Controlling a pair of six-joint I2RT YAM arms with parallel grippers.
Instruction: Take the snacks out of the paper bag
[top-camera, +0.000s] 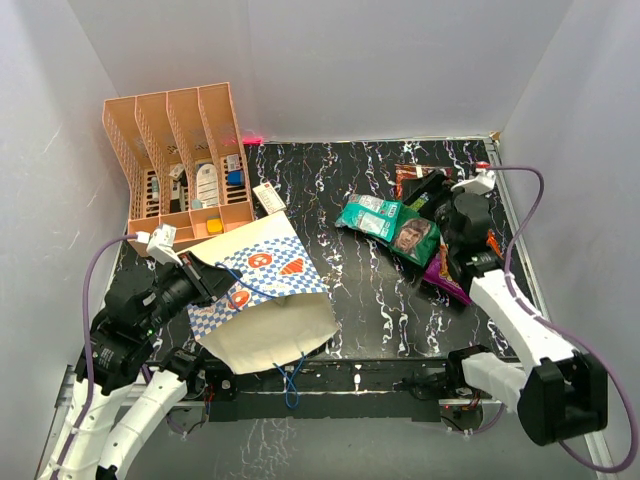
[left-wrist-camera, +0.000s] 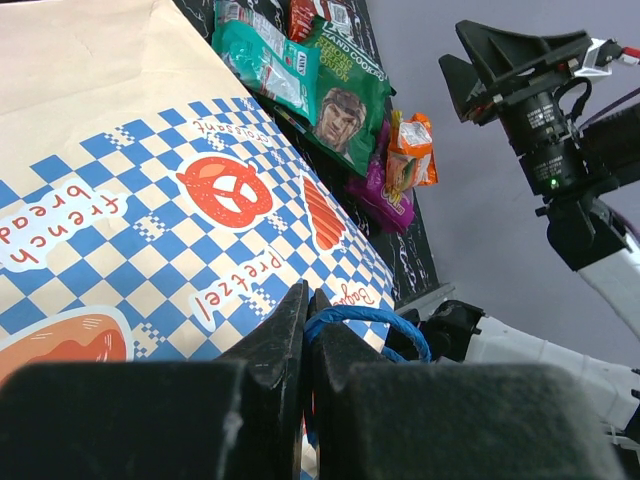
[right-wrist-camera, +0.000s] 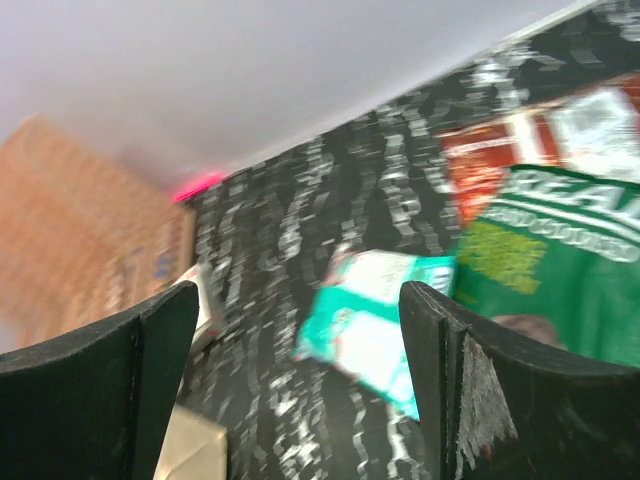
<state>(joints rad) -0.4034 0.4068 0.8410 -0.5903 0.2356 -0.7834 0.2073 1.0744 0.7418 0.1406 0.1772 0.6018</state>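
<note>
The checked paper bag (top-camera: 268, 285) lies on its side at the front left of the table. My left gripper (top-camera: 213, 283) is shut on its edge, with the blue cord handle (left-wrist-camera: 365, 320) pinched between the jaws (left-wrist-camera: 308, 300). On the right of the table lie a teal packet (top-camera: 366, 214), a green packet (top-camera: 412, 236), a red-brown packet (top-camera: 408, 177), a purple packet (top-camera: 445, 280) and an orange packet (left-wrist-camera: 412, 150). My right gripper (top-camera: 432, 192) is open and empty above the green packet (right-wrist-camera: 560, 250), with the teal packet (right-wrist-camera: 365, 335) between its fingers in its own view. No snack shows in the bag.
A salmon-pink file organiser (top-camera: 180, 140) with small office items stands at the back left. A small white card (top-camera: 268, 196) lies beside it. Grey walls close in on the left, back and right. A second blue handle (top-camera: 293, 377) hangs over the front edge.
</note>
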